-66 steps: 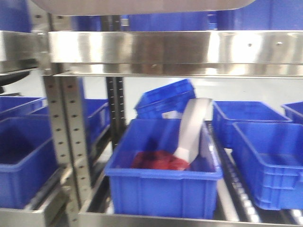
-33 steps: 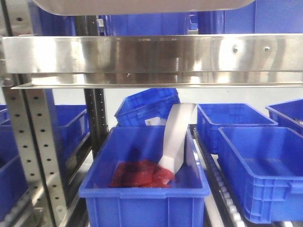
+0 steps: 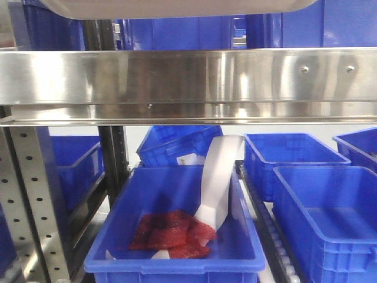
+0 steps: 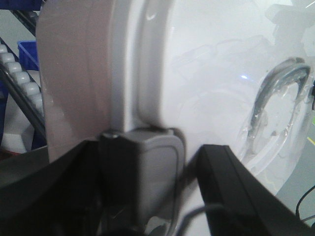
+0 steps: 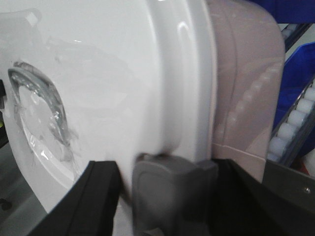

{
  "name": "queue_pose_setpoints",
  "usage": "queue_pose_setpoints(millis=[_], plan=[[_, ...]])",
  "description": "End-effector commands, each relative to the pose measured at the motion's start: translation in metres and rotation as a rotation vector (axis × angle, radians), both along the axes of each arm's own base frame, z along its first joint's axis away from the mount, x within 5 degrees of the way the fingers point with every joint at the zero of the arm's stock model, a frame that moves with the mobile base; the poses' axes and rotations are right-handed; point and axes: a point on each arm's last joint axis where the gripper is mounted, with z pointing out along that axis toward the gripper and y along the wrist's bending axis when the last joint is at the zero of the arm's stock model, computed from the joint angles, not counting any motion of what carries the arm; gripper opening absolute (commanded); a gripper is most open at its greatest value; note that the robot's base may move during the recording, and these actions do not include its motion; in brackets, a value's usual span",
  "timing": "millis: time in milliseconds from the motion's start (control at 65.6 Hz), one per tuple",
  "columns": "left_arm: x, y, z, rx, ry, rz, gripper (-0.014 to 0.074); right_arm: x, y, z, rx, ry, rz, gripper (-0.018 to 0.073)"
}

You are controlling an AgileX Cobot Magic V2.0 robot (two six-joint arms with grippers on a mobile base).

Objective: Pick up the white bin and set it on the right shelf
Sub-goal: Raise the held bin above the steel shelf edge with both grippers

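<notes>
Currently the white bin (image 3: pixel 177 7) shows only its underside at the top edge of the front view, above the broad front rail of the right shelf (image 3: pixel 188 76). Left tool (image 4: pixel 147 196) and right tool (image 5: pixel 172 196) each grip narrowly on a grey clasp (image 4: pixel 152 162) at the lid (image 5: pixel 108 73) rim, holding the bin. Below the rail, a blue bin (image 3: pixel 177 268) contains red items (image 3: pixel 168 233)
</notes>
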Motion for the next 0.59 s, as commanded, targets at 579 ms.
queue_pose_setpoints(millis=[579], plan=[[-0.0269, -0.0159, 0.0258, -0.168, -0.037, -0.224, 0.0229, -0.018, 0.0138, 0.0251, 0.194, -0.036, 0.151, 0.0393]])
